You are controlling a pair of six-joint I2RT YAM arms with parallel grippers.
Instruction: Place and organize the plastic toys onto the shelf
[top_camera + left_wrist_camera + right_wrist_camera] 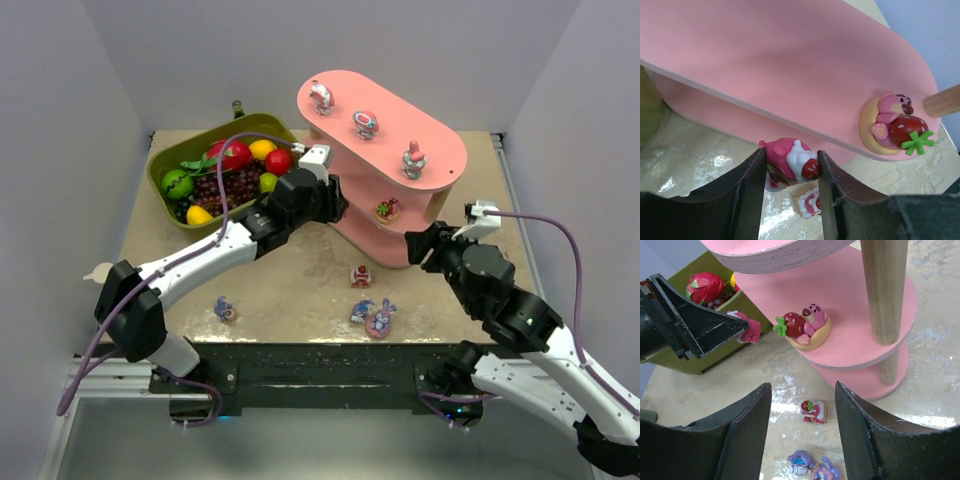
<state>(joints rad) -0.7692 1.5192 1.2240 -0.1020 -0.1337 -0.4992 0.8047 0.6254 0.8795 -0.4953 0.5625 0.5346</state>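
Left jaws: my left gripper (791, 155) was pinching a pink figurine (795, 167) across its body, one finger on each side.
Right jaws: my right gripper (802, 390) was spread with nothing between the fingers, hanging off the right end of the shelf (400, 115).
Held toy: lifted off the table, just outside the front edge of the shelf's middle board, toward its left end.
Other toys: three stood on the shelf's top board. A bear with a strawberry (895, 127) sat on the middle board beside a wooden post (885, 290). A red-and-white piece (361, 276), two blue ones and a bunny (381, 320) lay on the table in front of the shelf.
Handling: I judged the figurine light, hard and glossy, so its rounded sides could slip or twist. A hold low across the widest part looked safest.
Edges: the top board overhung the middle one, leaving a low slot for my fingers.
Open room: the middle board was bare left of the bear.
Basket: the green fruit basket (160, 165) sat close on the shelf's left, crowding my left arm.
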